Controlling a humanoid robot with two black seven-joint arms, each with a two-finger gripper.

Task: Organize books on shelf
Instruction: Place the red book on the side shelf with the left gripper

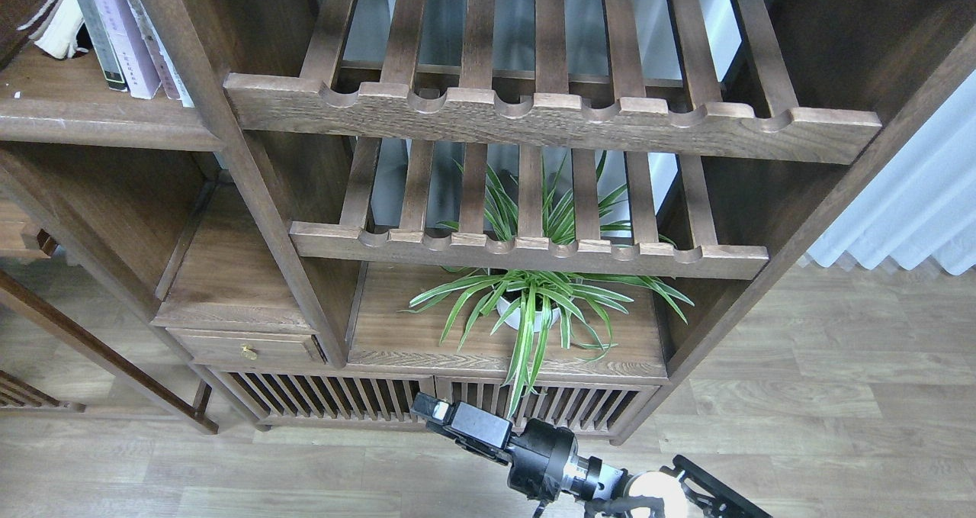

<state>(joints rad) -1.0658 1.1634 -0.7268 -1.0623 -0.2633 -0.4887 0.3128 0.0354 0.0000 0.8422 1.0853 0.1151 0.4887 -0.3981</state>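
The shelf point(91, 117) is the flat dark-brown board at the upper left. Upright books stand on it against the post: a pale lavender one point(126, 37), with a grey-spined one point(90, 22) on its left and thinner pale ones point(164, 53) on its right. Further left a book point(59, 24) leans with only its white page edges showing, cut by the frame's edge; I cannot tell its cover colour. My right gripper point(427, 410) is low in the head view, in front of the cabinet doors, far below the shelf, its fingers too small to tell apart. The left gripper is out of view.
Two slatted racks with notched front rails point(549, 121) point(526, 251) fill the middle of the bookcase. A spider plant in a white pot point(526, 308) stands on the lower board. A small drawer point(244, 346) and slatted doors point(335, 396) sit below. A white curtain point(907, 213) hangs at right.
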